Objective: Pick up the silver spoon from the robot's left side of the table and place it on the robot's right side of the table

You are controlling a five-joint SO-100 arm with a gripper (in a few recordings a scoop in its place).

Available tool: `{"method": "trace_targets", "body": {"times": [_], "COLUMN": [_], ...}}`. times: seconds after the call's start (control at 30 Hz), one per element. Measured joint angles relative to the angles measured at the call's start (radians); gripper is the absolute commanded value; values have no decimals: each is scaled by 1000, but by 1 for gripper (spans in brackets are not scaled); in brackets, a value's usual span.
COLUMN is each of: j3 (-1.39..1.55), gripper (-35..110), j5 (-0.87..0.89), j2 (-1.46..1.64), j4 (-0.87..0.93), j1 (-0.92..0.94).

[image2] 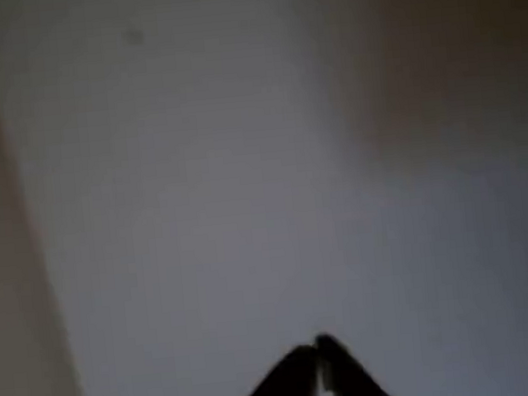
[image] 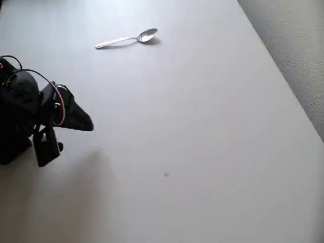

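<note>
Silver spoon (image: 127,39) alone on white table (image: 202,126), well apart from closed, empty gripper (image: 86,123).

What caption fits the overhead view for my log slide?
Overhead view: silver spoon lies untouched near the white table's top edge, while the shut black gripper waits at left.

Overhead view: the arm (image: 30,119) is cut off by the left picture edge; its base is out of frame. The tabletop (image: 202,126) runs past the top, bottom and left edges, so only its right edge is seen. A speck (image: 166,174) near the middle is too small to identify.

Wrist view: the whole picture is blurred. The pincer (image2: 318,366) is cut by the bottom edge, with only its meeting tips visible. A faint smudge (image2: 132,36) at upper left cannot be identified.
</note>
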Motion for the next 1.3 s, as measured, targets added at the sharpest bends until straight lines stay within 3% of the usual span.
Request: {"method": "trace_targets", "body": {"times": [0.13,0.27,0.6,0.73,1.07,1.3], "j3": [-23,-209,-1115,-1456,-1953,-2459], "gripper": [-1,1,17,17,18,18], "j5": [-219,-244,-275,-331,-460,-491], "j2": [-2,-121,-1123,-1502,-2097,-2484], "j4": [61,155,376,419,431,607], "j1": [-123,-334,-733,-799,-905,-922]}}
